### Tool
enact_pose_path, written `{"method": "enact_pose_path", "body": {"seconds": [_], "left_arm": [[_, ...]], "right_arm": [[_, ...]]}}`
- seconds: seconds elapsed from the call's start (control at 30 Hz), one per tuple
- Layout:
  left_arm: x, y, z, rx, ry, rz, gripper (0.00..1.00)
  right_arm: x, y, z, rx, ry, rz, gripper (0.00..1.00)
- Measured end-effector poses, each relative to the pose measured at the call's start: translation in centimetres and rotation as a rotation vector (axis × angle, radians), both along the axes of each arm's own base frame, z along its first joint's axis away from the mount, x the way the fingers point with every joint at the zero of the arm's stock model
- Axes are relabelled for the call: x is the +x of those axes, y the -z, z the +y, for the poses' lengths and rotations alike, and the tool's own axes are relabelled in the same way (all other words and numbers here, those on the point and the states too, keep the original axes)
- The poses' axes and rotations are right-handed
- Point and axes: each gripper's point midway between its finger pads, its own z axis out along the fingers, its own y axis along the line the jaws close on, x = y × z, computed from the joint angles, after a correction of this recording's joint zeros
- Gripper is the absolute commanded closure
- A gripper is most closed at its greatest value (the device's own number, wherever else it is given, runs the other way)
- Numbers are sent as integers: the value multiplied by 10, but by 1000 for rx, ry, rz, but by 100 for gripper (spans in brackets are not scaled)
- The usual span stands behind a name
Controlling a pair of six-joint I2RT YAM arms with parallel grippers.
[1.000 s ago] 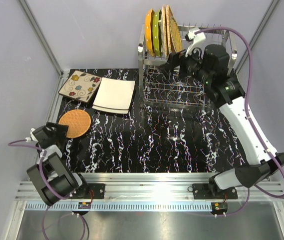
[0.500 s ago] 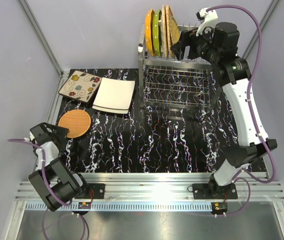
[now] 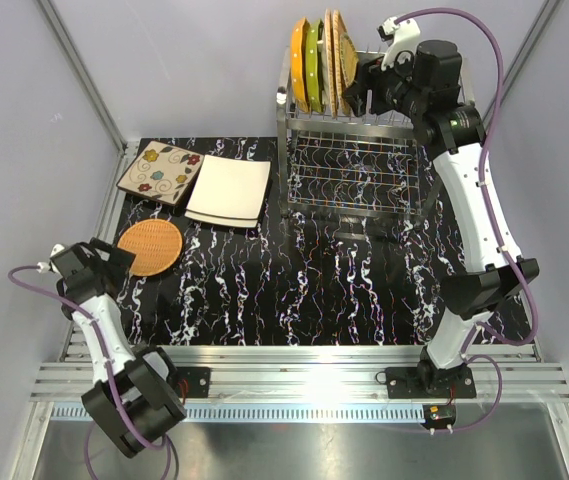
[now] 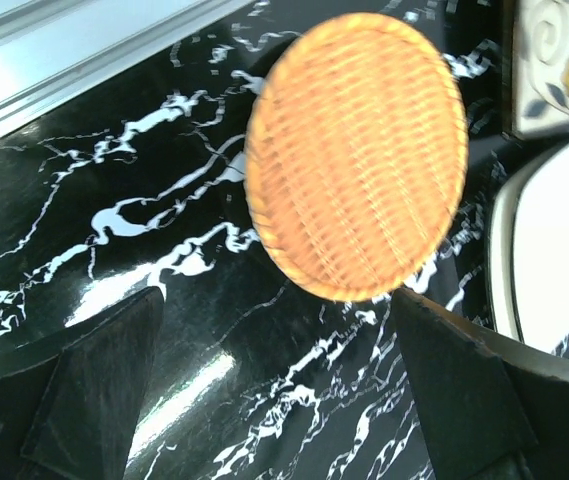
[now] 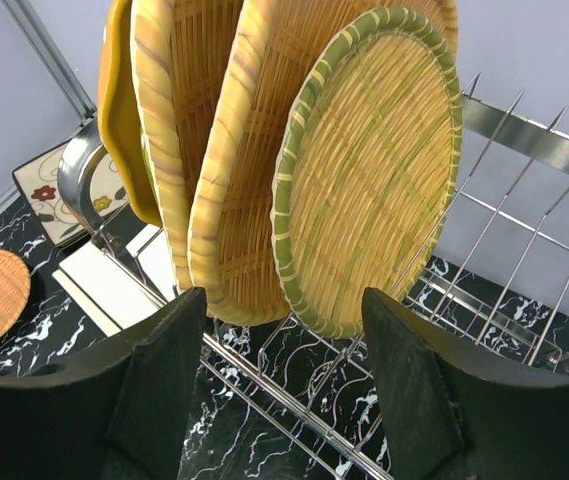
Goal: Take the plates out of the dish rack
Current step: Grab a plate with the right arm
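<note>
You've got the black marbled desk under everything, w/ the tall steel wire dish rack standing at its far side, right of centre. Your right arm reaches up and over to the rack's top tier; your left arm sits low at the near-left edge. Top tier holds plates upright in a row at the left end: an orange plate outermost, a green plate next, then two striped wicker plates, then a green-rimmed woven plate nearest your right tool. On the desk, far left, a floral square plate lies flat, and a white square plate just beside it overlaps its right edge. Nearer you, a round wicker plate lies flat and apart from those two. Right tool: fingers apart, one each side of the green-rimmed plate's lower edge in the wrist view, not clamped on it. Left tool: spread wide, gripping nothing, pointed at the round wicker plate, which sits just past the fingertips.
</note>
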Motion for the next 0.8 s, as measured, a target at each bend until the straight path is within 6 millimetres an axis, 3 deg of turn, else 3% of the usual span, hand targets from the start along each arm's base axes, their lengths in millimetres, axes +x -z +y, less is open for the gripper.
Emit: {"method": "enact_pose_path", "body": {"seconds": [0.57,0.8], "left_arm": [[11,-37,-28,20,203,-140,1],[16,-60,-38,55,276,-225,1]], "right_arm": [[9,-7,-6,-32,22,-69,46],[23,9,-2,-41,21,-44,47]]}}
